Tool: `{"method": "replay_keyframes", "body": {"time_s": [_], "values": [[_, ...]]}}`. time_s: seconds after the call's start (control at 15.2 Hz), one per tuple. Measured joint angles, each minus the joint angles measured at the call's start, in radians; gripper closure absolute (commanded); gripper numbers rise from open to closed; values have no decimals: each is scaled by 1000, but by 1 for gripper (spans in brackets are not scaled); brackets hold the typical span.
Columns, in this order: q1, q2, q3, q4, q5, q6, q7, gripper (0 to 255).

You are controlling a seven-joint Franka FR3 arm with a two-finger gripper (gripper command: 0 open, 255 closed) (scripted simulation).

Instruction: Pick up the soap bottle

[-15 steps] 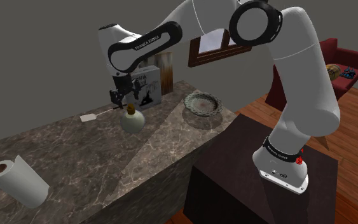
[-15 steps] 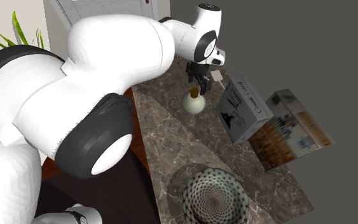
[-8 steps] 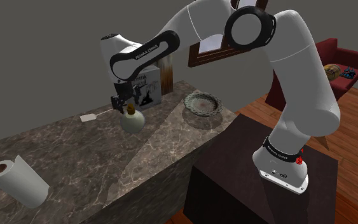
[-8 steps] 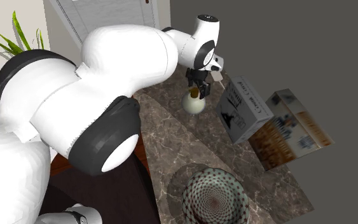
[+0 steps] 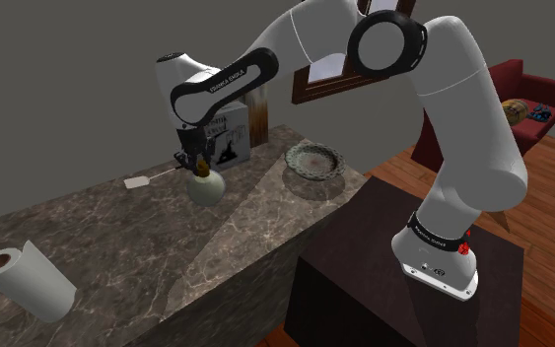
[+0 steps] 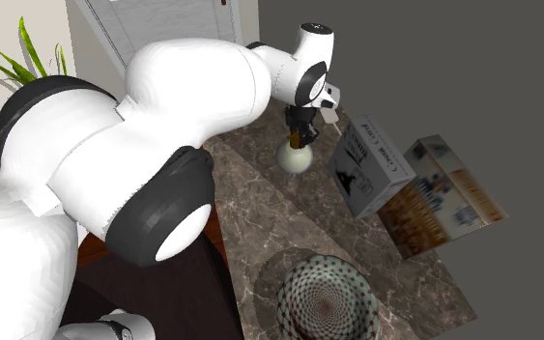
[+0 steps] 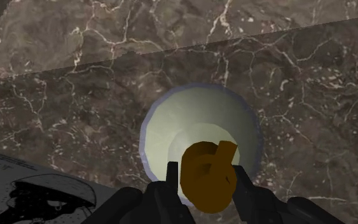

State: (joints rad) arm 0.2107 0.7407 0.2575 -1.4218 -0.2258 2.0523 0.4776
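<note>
The soap bottle [image 5: 206,187] is a round pale-green flask with a brown stopper, standing upright on the dark marble counter [image 5: 117,237]. My black gripper [image 5: 198,164] comes straight down on it and is shut on its brown top. In the wrist view the two fingers clasp the brown stopper [image 7: 208,173] from both sides, with the pale body of the soap bottle [image 7: 171,133] below. From the second exterior view the soap bottle [image 6: 296,158] stands near the counter's far end, under the gripper [image 6: 299,134].
A grey printed box [image 5: 228,134] and a brown box [image 6: 443,198] stand just behind the bottle. A patterned bowl [image 5: 314,159] sits toward the shoulder view's right, a paper-towel roll [image 5: 24,279] at the lower left, a small white spatula [image 5: 139,180] beside the bottle.
The gripper has come down over the bottle's neck and its fingers have gone from open to shut on the brown stopper. The bottle stands where it did.
</note>
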Motion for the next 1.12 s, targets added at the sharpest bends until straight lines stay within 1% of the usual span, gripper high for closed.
{"method": "replay_keyframes", "body": {"time_s": [0.2, 0.59, 1.12], "values": [[0, -5, 1, -3, 1, -3, 1, 255], [-4, -40, 7, 8, 10, -49, -6, 255], [-5, -85, 16, 52, 23, -136, -15, 255]]}}
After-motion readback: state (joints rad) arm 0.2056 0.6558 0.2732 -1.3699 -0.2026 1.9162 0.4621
